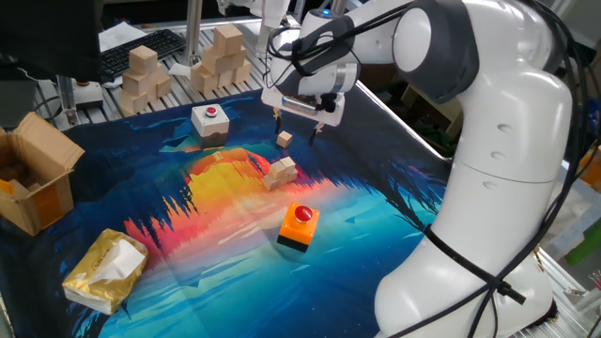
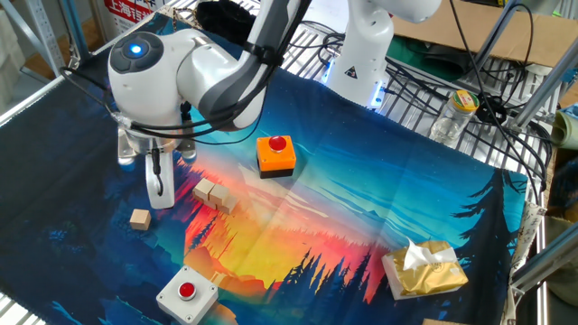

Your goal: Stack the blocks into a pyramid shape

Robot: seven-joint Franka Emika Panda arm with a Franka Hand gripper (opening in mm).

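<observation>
One tiny tan wooden cube (image 1: 284,139) lies alone on the mat; it also shows in the other fixed view (image 2: 139,218). A small cluster of the same cubes (image 1: 280,172) lies close together near the mat's middle, also seen in the other fixed view (image 2: 212,194). My gripper (image 1: 299,123) hangs above the mat just behind the lone cube, fingers pointing down. It is open and empty. In the other fixed view the gripper (image 2: 159,191) is a little above and beside the lone cube, between it and the cluster.
An orange button box (image 1: 299,225) stands in front of the cluster, a white button box (image 1: 209,119) behind it. Piles of larger wooden blocks (image 1: 221,56) stand beyond the mat. A cardboard box (image 1: 33,178) and a yellow bag (image 1: 105,272) are at the left.
</observation>
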